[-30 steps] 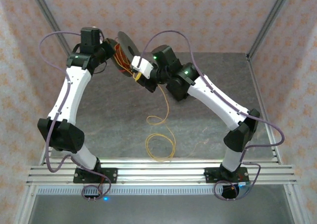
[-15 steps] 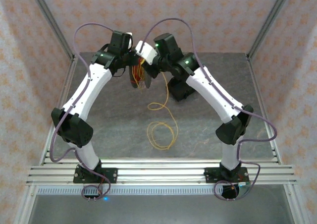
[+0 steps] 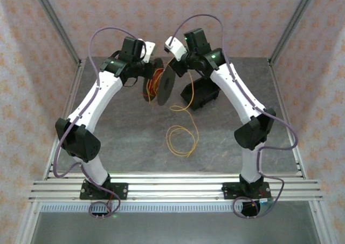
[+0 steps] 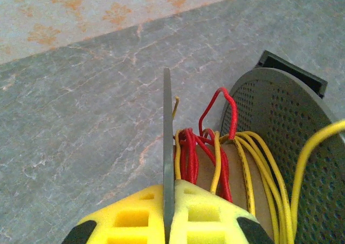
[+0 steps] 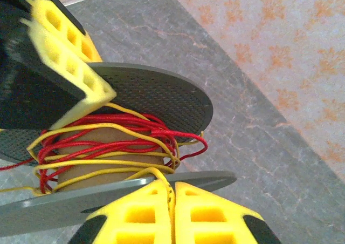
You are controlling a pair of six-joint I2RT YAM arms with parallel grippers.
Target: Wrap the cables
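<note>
so the left gripper (image 4: 168, 201) is clamped on one flange of the spool (image 3: 166, 86), the right gripper (image 5: 172, 192) pinches a yellow strand of the cables (image 5: 108, 147) wound on the spool's core, and a loose tail loops on the table (image 3: 124, 130) below the spool.

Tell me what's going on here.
The left arm holds a spool up over the table. The left gripper is clamped on the edge of one flange. The right gripper is shut by the other flange and seems to pinch the yellow cable. Red cable and yellow turns sit loosely wound on the core. A loose yellow loop lies on the table, so the wrapping isn't finished.
</note>
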